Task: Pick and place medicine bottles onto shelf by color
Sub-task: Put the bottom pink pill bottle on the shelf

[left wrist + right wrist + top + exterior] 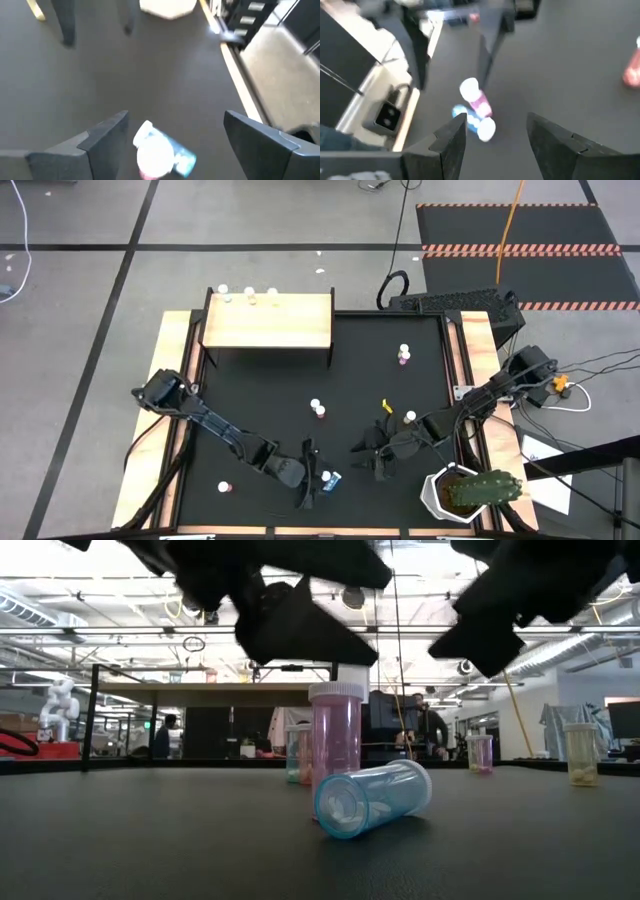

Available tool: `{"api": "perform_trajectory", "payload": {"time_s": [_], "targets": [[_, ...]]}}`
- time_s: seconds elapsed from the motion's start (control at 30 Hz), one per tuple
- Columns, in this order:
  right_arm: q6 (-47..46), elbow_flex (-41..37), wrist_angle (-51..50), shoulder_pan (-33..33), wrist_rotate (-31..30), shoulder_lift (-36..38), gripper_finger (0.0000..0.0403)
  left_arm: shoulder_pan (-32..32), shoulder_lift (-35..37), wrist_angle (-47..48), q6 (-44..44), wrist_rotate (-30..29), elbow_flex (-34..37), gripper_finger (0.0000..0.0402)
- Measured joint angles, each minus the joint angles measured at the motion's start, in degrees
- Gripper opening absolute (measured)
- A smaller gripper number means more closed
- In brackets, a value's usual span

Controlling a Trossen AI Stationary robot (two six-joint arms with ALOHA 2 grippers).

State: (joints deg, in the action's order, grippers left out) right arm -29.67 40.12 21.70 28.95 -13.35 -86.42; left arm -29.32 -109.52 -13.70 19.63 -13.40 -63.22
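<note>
Five small cylindrical bottles dot the black mat: a blue one [330, 478] lying lower centre between the left gripper [308, 480]'s wide-spread fingers; three more sit along the pale-wood shelf [268, 321]'s far edge, upper left; right gripper [368, 457] open, empty.

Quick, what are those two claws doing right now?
Left gripper: open, over a fallen blue bottle, not holding it.
Right gripper: open, empty.
</note>
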Motion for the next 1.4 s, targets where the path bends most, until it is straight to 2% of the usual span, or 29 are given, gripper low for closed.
{"api": "perform_trajectory", "payload": {"time_s": [0.23,0.43,0.77,1.07,1.4], "targets": [[8.0,0.1,4.3,-0.9,0.0,-3.4,0.0197,0.3,6.9,10.0,3.5,-1.0,0.0,0.0302],[10.8,0.3,7.7,-1.5,0.5,-4.5,0.0197,0.0,7.4,10.7,3.2,-1.6,0.0,0.0281],[12.8,3.2,12.3,-2.0,3.4,-13.4,0.0215,-0.1,5.6,11.3,2.9,-1.2,0.0,0.0277],[19.0,12.5,12.3,-4.0,12.0,-23.2,0.0228,1.7,9.0,14.4,4.0,-1.7,0.0,0.0275],[18.7,13.5,11.4,-3.9,12.0,-24.4,0.0214,1.5,12.5,18.0,7.0,-2.1,0.0,0.0275]]}}
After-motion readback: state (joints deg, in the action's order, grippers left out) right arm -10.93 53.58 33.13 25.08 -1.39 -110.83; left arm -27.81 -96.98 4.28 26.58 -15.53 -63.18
